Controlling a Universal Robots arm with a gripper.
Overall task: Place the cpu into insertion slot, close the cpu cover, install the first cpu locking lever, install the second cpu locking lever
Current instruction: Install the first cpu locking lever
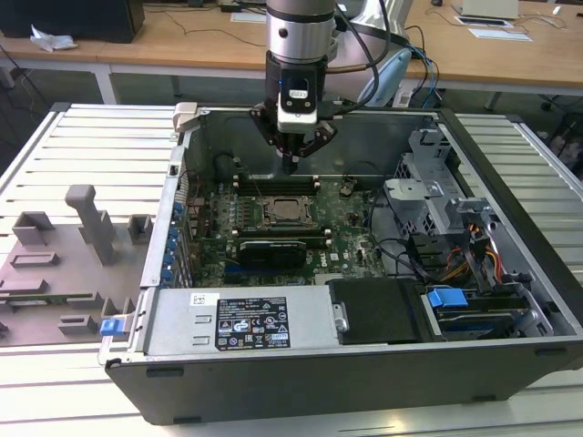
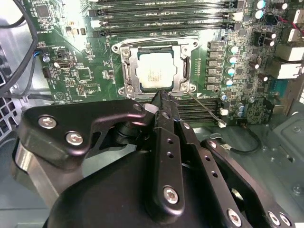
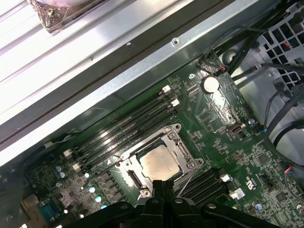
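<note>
Inside the open computer case (image 1: pixel 364 382), over the green board (image 2: pixel 80 76), the gripper (image 2: pixel 161 97) hangs with fingers pressed together, grasping nothing, its tips some way above the socket (image 2: pixel 124 89). The chip (image 2: pixel 153 71) lies flat in that socket. The cover (image 2: pixel 182 66) appears lowered, framing the chip. One thin lever (image 2: pixel 204 108) juts out sideways, seemingly unlatched.
</note>
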